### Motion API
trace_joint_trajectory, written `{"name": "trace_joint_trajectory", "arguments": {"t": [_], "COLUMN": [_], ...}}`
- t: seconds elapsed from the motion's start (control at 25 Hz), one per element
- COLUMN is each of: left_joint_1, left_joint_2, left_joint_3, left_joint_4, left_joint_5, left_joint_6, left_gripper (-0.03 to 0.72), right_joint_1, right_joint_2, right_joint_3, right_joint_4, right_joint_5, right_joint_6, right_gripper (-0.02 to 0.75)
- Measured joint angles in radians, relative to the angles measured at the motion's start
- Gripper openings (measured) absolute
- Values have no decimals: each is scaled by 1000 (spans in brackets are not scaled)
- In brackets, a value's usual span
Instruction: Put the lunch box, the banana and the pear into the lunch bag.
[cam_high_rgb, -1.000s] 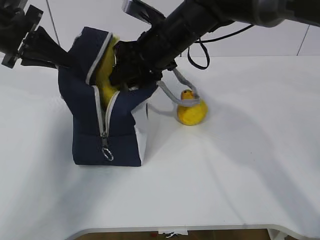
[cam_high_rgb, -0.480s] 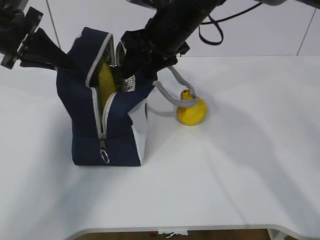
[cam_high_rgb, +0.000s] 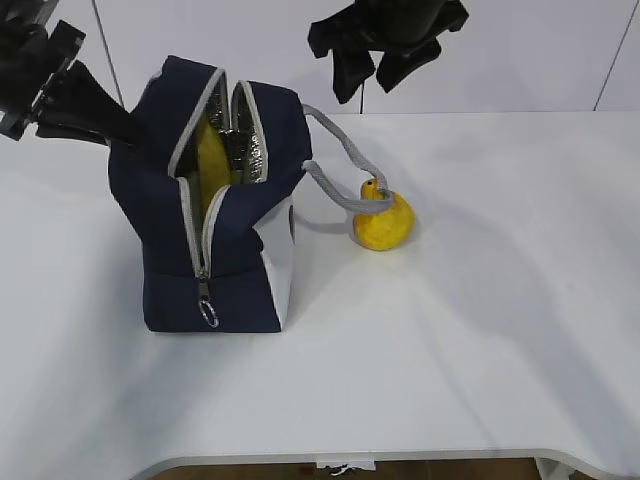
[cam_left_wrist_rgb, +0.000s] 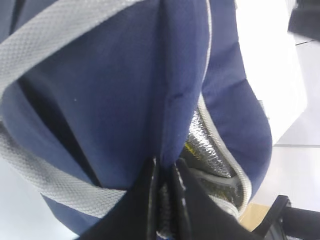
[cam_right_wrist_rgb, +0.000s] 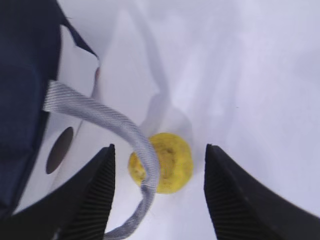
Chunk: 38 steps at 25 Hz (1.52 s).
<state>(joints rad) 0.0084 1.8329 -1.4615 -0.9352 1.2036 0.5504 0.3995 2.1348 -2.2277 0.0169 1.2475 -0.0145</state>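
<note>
At far left, the left gripper (cam_high_rgb: 105, 128) was clamped on a fold of the lunch bag's (cam_high_rgb: 160, 230) navy cloth near the top edge; in the left wrist view its jaws stood together with the fabric pinched between them, which held the mouth of the bag open. The bag stood upright on the white table (cam_high_rgb: 480, 330), unzipped along its front, silver lining showing at the opening. Inside the opening the banana (cam_high_rgb: 205, 155) showed as a yellow strip, already stowed. The lunch box was not visible in any view; whether it lay deeper in the bag could not be told.

Right of the bag, one grey handle (cam_high_rgb: 335, 165) looped outward and draped over the pear (cam_high_rgb: 382, 222), which rested on the table just beside the bag, touching the strap. Above, the right gripper (cam_high_rgb: 365, 62) hung with its jaws apart and empty; its wrist view looked straight down on the pear between the two fingers (cam_right_wrist_rgb: 85, 195).

The step in hand was judged to be the pear, the last item outside the bag. The next move would call for a descent onto the pear and a closure on the fruit alone, clear of the strap lying across it, lest the handle be caught and drag the bag.
</note>
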Motion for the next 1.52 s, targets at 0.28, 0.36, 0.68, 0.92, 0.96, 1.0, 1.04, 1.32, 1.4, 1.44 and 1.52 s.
{"name": "trace_joint_trajectory", "arguments": {"t": [0.28, 0.36, 0.68, 0.92, 0.96, 1.0, 1.04, 1.32, 1.4, 1.44, 1.52], "left_joint_1": [0, 0, 0, 0, 0, 0, 0, 0, 0, 0, 0], "left_joint_2": [0, 0, 0, 0, 0, 0, 0, 0, 0, 0, 0], "left_joint_3": [0, 0, 0, 0, 0, 0, 0, 0, 0, 0, 0], "left_joint_4": [13, 14, 15, 15, 15, 15, 15, 16, 18, 20, 24], "left_joint_5": [0, 0, 0, 0, 0, 0, 0, 0, 0, 0, 0], "left_joint_6": [0, 0, 0, 0, 0, 0, 0, 0, 0, 0, 0], "left_gripper": [13, 13, 13, 13, 13, 13, 13, 13, 13, 13, 13], "right_joint_1": [-40, -70, -114, -114, -114, -114, -114, -114, -114, -114, -114], "right_joint_2": [4, 22, 133, 190, 192, 194, 194, 194, 194, 194, 194], "right_joint_3": [0, 2, 6, 6, 6, 6, 6, 6, 6, 6, 6], "right_joint_4": [-104, -110, -110, -51, -35, -17, 3, 111, 120, 125, 141], "right_joint_5": [2, 2, 2, -15, -23, -26, -28, -32, -32, -29, -19], "right_joint_6": [64, 74, 84, 85, 85, 85, 83, 47, 43, 41, 38], "right_gripper": [443, 438, 423, 422, 422, 422, 422, 422, 422, 422, 422]}}
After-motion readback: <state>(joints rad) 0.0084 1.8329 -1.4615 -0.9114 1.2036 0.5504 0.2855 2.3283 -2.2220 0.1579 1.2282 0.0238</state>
